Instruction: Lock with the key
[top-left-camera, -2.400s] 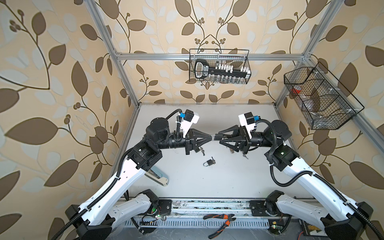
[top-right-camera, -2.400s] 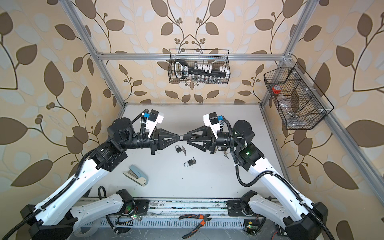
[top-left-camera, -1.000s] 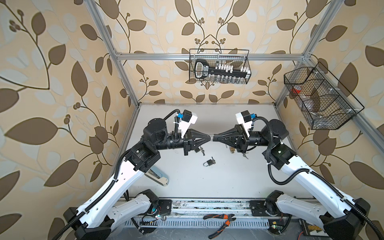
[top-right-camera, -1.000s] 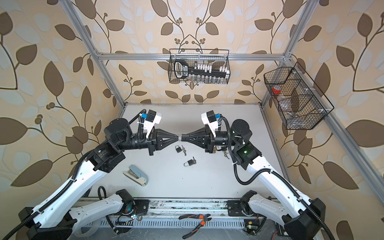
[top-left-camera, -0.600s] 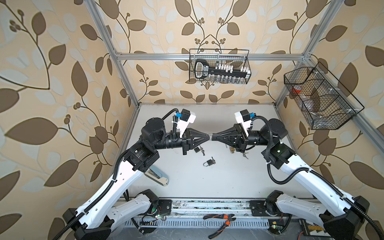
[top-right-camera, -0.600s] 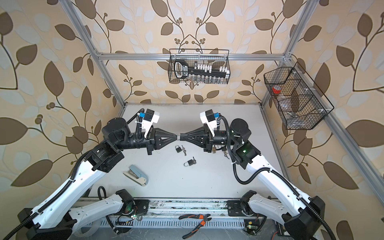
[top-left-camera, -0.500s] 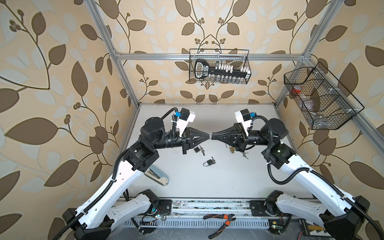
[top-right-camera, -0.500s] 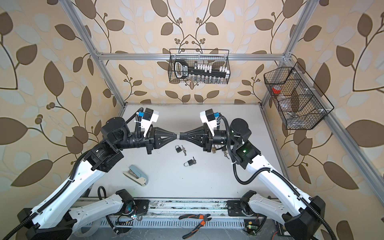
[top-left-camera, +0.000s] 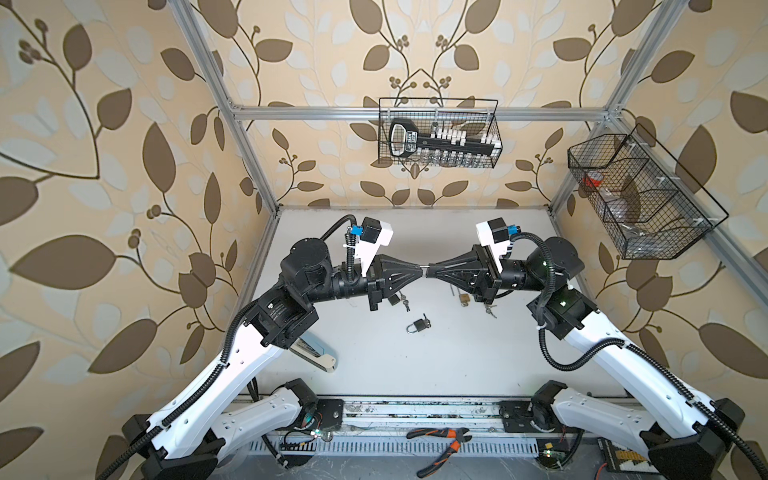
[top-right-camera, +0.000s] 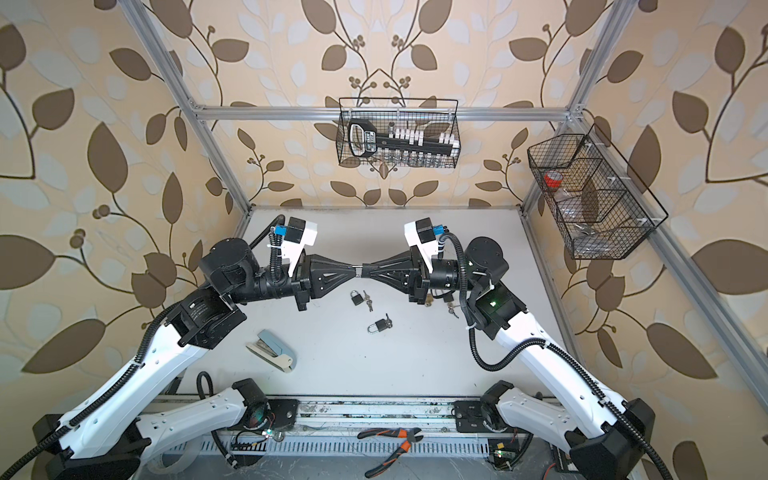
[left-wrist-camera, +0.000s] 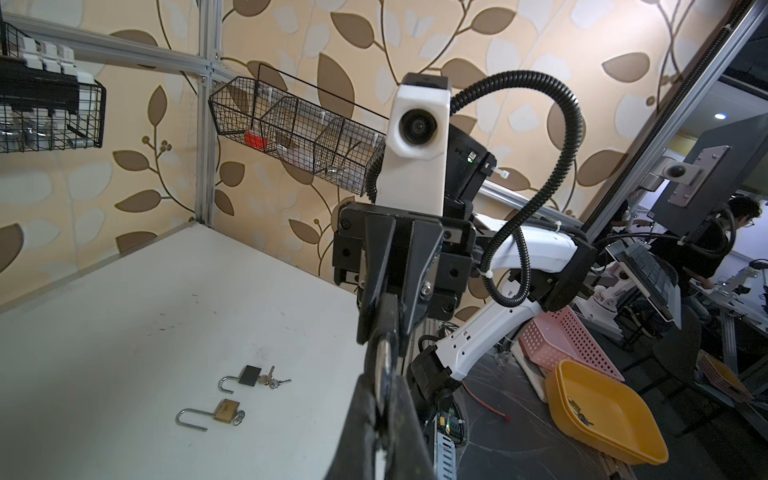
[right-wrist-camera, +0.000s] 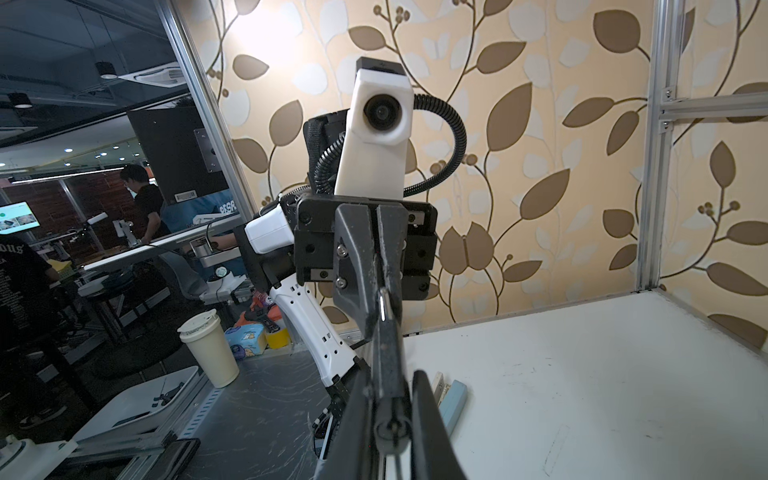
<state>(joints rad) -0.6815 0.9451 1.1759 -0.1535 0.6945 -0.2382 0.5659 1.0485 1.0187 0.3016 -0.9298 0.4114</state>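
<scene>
My left gripper (top-left-camera: 421, 271) and right gripper (top-left-camera: 429, 271) meet tip to tip above the table (top-left-camera: 457, 357). Both pinch one black padlock, the left by its shackle, the right by its body. I judge I'm adjusting my hold on the lock, so next the right gripper opens. A brass padlock (left-wrist-camera: 226, 411) lies open on the table.
</scene>
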